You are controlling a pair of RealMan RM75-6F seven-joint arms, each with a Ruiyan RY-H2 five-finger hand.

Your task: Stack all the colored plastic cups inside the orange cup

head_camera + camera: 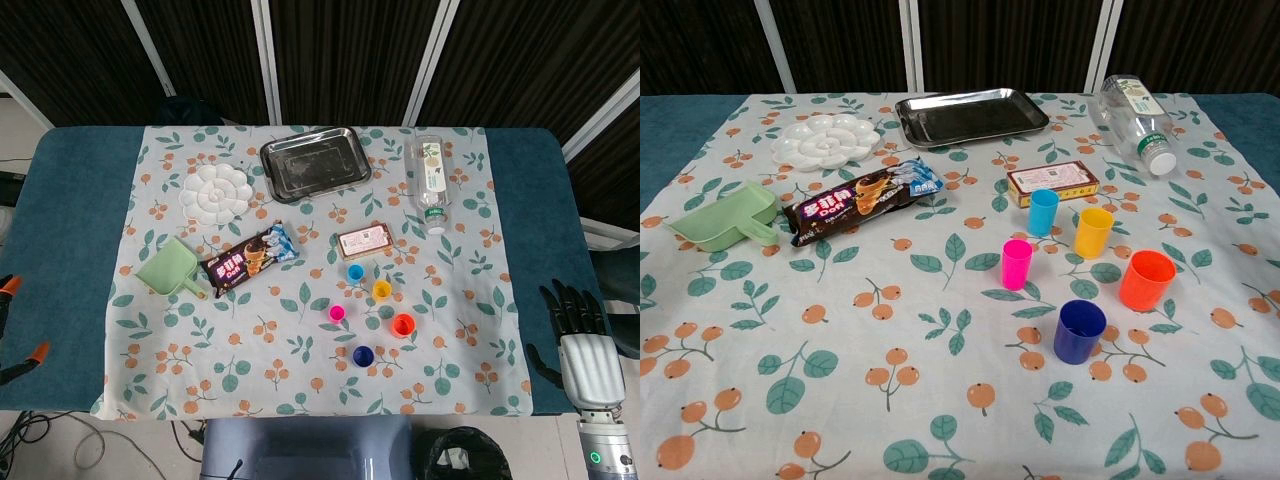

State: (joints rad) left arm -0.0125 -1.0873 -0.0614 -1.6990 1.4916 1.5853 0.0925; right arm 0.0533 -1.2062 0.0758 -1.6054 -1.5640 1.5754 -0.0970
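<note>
Five small plastic cups stand upright on the counter (70,200), all apart from one another, none nested. Taking the orange cup (1146,279) as the landmark: the yellow cup (1093,232) is just beyond it and a little to the left in the chest view, the light blue cup (1043,212) lies farther back and left again, the pink cup (1016,264) stands well to its left, and the dark blue cup (1080,331) sits near its front left. A flat orange box (1052,183) lies behind the light blue cup, farther from the orange cup. Beyond that, a clear bottle (1134,111) lies on its side at the far right, with a steel tray (971,115) to the far left of it. Much farther left of the orange cup are a dark snack packet (862,201), a white flower-shaped palette (826,141) and a green scoop (728,218).

Only the head view shows the right hand (580,335); it hovers above the counter's right edge, well away from the orange cup, its dark fingers (570,305) spread and holding nothing. At that view's left edge, orange-tipped fingers of the left hand (12,330) barely show; I cannot tell how they lie.
</note>
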